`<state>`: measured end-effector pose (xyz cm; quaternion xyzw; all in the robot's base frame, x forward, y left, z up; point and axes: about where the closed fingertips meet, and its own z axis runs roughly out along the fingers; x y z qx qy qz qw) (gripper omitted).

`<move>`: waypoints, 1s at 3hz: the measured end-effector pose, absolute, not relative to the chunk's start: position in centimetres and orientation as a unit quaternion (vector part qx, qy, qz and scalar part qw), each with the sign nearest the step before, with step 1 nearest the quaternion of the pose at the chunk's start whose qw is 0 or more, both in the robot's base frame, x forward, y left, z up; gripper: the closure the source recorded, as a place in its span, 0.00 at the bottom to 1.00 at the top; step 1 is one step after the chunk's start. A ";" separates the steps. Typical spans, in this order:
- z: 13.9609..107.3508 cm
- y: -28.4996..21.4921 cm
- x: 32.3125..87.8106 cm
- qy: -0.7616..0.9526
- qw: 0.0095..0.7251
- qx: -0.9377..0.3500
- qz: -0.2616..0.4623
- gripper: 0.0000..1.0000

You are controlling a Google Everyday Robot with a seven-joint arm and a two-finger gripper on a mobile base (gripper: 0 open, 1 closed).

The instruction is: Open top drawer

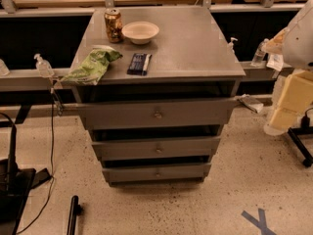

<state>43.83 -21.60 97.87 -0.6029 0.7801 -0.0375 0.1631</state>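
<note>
The top drawer [122, 115] sits directly under the cabinet's slab [195, 48], near the middle of the view, the uppermost and widest of three grey fronts; its flat panel faces the camera, with a small round knob [158, 115] at its centre; a dark gap runs between the panel's upper edge and the slab, and the drawer looks pushed in, its front about in line with the slab's front edge; below it come the middle drawer [127, 148] and the bottom drawer [132, 173], each narrower and shallower, each with a like knob and a dark gap above it; on the slab a can [113, 25] stands upright at the back left, with a pale bowl [140, 32] just beside it on the right; nearer the front a crumpled green bag [93, 66] lies at the left corner, partly over the side edge, and a dark packet [139, 63] lies flat just right of it; the gripper [286, 109] hangs at the right edge of the view, cream-coloured under the arm's white shell [303, 38], about level with the top drawer and well apart from its knob; whether its jaws are released or clenched I cannot tell; a grey rail [19, 77] runs behind the cabinet, with a pump bottle [43, 65] on it at the left and a clear bottle [259, 53] at the right; a black cable [51, 136] hangs down at the left; the speckled floor [195, 204] bears a blue X [259, 220] at the lower right
</note>
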 end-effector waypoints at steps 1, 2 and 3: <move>97.9 -21.5 43.9 0.779 0.164 -0.604 -0.037 0.00; 97.7 -21.0 44.2 0.771 0.172 -0.613 -0.033 0.00; 96.3 -18.5 49.5 0.762 0.198 -0.615 -0.040 0.00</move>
